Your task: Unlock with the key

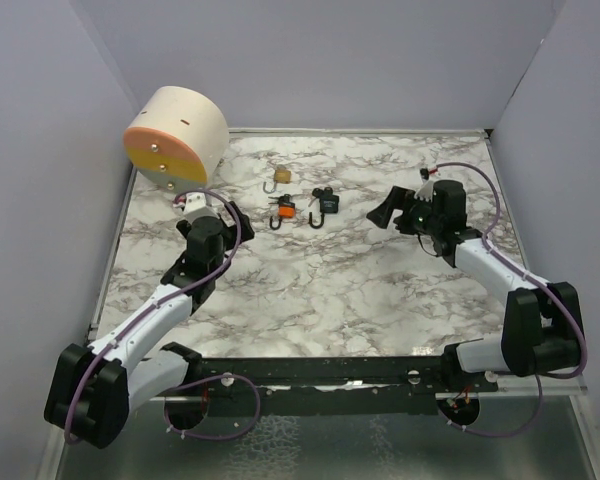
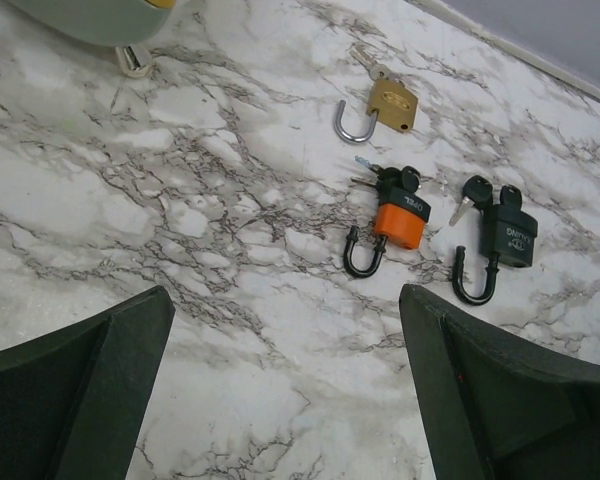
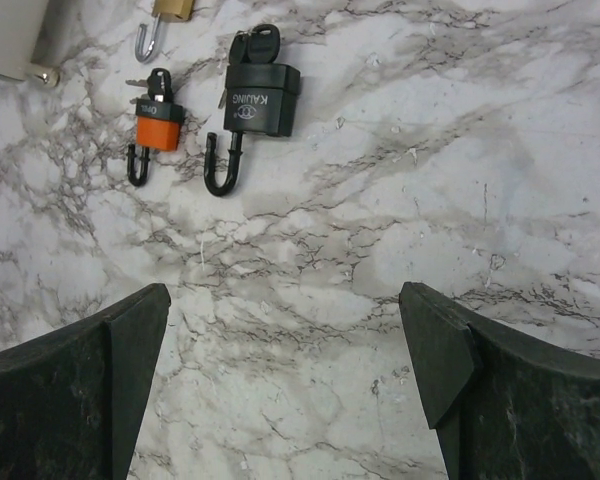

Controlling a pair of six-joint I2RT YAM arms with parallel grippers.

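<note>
Three padlocks lie on the marble table, each with a key in it: a brass one (image 1: 280,175) (image 2: 391,104), an orange one (image 1: 284,210) (image 2: 400,220) (image 3: 158,128) and a black one (image 1: 327,203) (image 2: 510,237) (image 3: 261,98). All three shackles hang open. My left gripper (image 1: 220,212) (image 2: 285,340) is open and empty, left of the orange padlock. My right gripper (image 1: 388,210) (image 3: 285,335) is open and empty, right of the black padlock.
A cream cylinder with an orange face (image 1: 175,135) stands at the back left with small metal knobs on its face. Grey walls enclose the table (image 1: 330,300) at the back and both sides.
</note>
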